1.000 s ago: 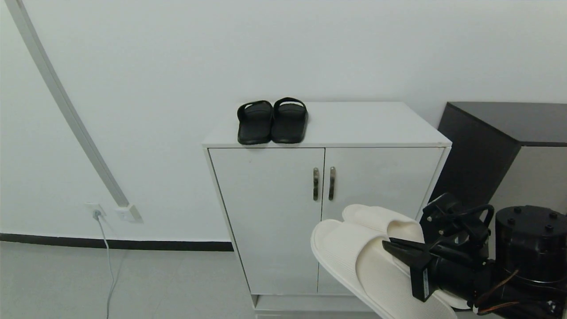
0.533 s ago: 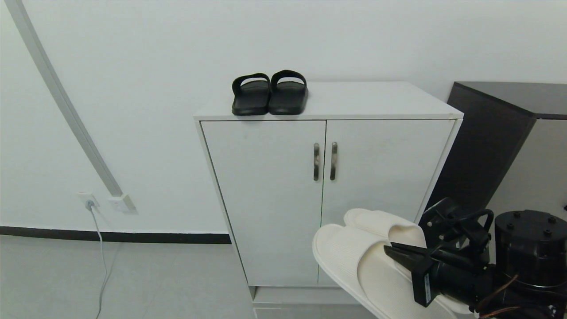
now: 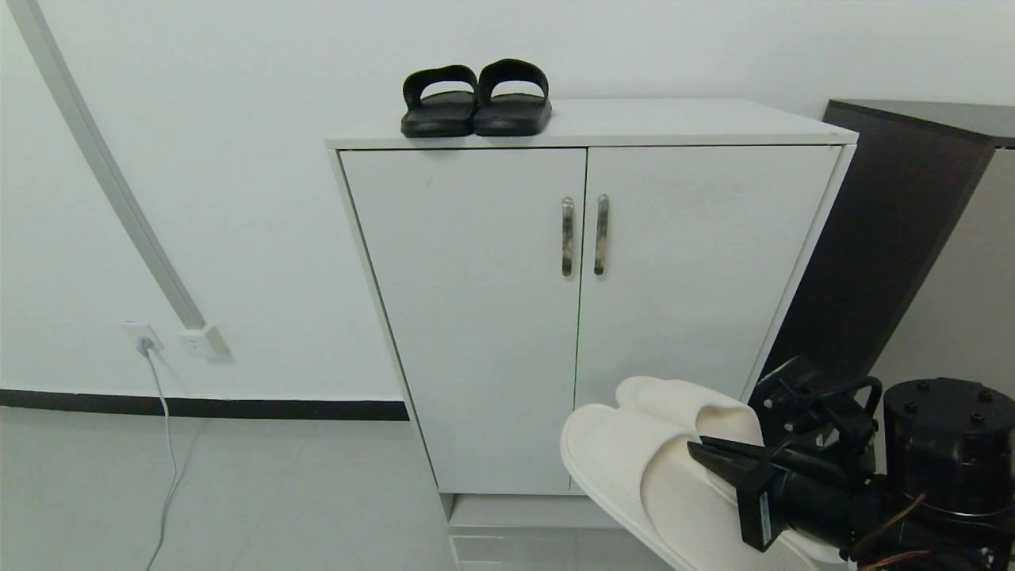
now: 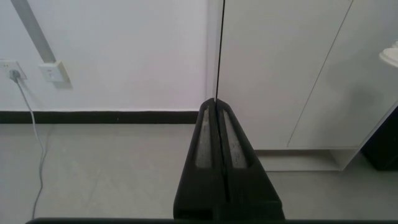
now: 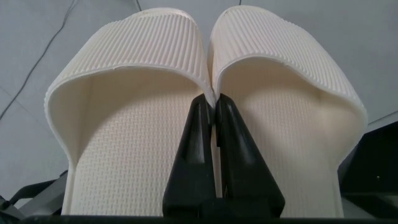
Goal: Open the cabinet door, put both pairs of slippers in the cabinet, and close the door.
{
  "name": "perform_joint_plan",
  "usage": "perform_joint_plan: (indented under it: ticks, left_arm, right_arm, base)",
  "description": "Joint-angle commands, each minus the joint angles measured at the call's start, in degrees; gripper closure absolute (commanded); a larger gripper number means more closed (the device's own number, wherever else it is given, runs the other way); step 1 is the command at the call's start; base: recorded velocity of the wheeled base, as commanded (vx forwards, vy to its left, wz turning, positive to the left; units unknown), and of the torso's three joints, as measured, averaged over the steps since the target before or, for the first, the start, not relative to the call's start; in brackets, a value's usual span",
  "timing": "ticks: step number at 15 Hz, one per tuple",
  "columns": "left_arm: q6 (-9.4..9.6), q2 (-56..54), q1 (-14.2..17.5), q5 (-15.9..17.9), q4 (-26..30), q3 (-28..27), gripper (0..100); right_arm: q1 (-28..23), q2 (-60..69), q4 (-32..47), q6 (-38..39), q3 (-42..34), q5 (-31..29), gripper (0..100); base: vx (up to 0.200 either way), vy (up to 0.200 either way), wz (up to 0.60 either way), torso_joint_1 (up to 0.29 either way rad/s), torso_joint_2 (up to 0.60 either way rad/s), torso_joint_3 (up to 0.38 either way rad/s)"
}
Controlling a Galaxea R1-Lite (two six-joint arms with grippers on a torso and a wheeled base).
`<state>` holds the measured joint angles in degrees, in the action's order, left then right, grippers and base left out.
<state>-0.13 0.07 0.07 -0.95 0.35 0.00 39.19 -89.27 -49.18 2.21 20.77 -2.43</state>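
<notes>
Grip of my right claw was clenched on the inner edges of the white slippers, which I held low before the shut cabinet. My left claw was clenched on nothing. The black slippers stood side by side on the cabinet top, near its front left edge.

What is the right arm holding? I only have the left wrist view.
Observer: The right gripper is shut on the white slippers, pinching their inner edges together.
Operator: Doors?
Observer: Both doors are closed, with the handles side by side at the middle seam.
Operator: Other pair?
Observer: The black slippers sit on top of the cabinet, at its front edge toward the left.
</notes>
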Motion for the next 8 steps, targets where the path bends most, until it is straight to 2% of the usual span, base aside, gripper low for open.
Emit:
perform_joint_plan:
  ticks: [1, 3, 8]
  left_arm:
    - [-0.04, 0.01, -0.07, -0.02, 0.00, 0.00, 100]
    - [-0.04, 0.01, 0.01, -0.02, 0.00, 0.00, 100]
    - [-0.13, 0.01, 0.01, -0.02, 0.00, 0.00, 100]
  right_arm:
    - [0.09, -0.20, -0.04, -0.01, -0.03, 0.05, 100]
    - [0.09, -0.55, -0.04, -0.01, -0.29, 0.14, 100]
    - [0.09, -0.38, -0.04, -0.10, -0.29, 0.05, 100]
  base:
    - [0.000, 0.000, 0.00, -0.032, 0.40, 0.413]
    - [0.000, 0.000, 0.00, 0.000, 0.33, 0.322]
    - [0.000, 0.000, 0.00, 0.000, 0.00, 0.000]
